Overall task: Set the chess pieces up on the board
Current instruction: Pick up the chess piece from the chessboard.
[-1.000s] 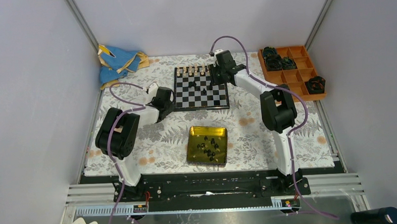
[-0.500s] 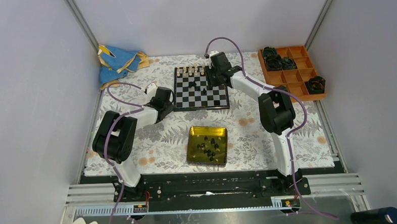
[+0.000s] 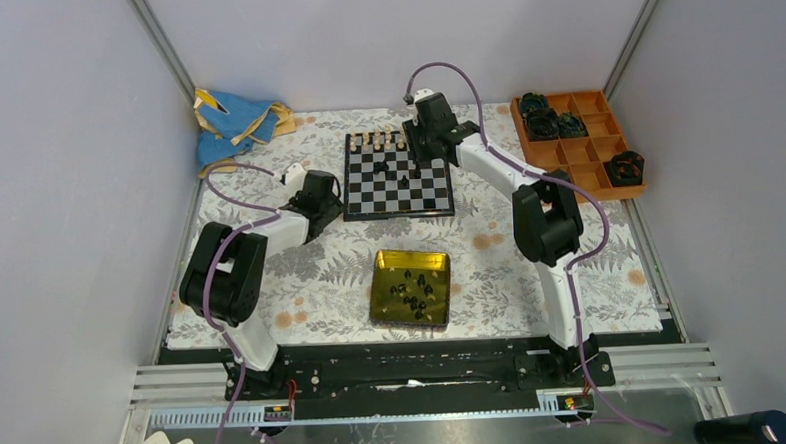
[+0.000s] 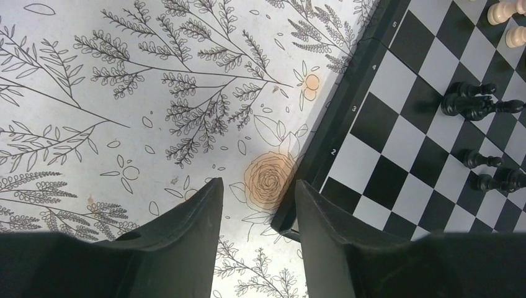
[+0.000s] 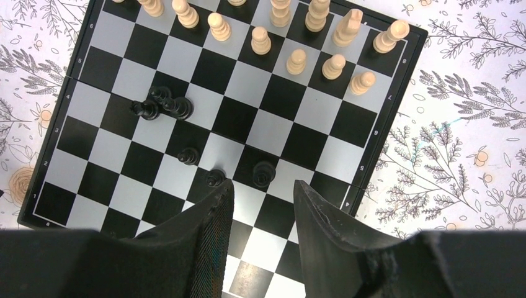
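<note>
Floral mat (image 3: 301, 276): board (image 5: 248, 81) square to mat edges; 6 black pieces (image 5: 215, 178) upright.

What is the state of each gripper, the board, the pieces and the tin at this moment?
board, lying flat, partly set.
cream pieces, standing in the far rows.
black chess pieces, a few scattered on the board.
tin, lidless, more black pieces inside.
left gripper, open, empty, over the mat beside the board.
right gripper, open, empty, above the board.
</note>
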You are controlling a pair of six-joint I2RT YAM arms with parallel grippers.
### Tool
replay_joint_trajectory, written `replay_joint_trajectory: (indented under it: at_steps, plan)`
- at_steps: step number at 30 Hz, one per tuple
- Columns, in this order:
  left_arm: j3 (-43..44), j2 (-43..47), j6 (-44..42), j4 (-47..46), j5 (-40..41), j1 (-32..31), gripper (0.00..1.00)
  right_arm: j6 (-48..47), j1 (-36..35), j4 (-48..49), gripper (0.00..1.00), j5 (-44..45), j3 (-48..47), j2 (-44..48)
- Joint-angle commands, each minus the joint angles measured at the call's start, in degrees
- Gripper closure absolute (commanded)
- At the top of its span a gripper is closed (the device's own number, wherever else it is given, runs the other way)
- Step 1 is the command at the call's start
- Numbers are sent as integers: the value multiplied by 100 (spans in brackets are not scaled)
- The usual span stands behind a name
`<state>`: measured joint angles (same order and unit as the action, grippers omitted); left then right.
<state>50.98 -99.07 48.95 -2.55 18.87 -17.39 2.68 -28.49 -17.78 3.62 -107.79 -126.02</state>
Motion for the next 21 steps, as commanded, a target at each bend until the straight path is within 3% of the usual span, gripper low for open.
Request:
replay_joint_trajectory:
  at_steps: [1, 21]
  plan:
    - [-53, 116, 36, -21, 150, 62, 46, -92, -22, -62, 53, 55, -303, -195]
    - [-52, -12, 62, -126, 75, 113, 46, -100, -12, -76, 55, 7, -591, -676]
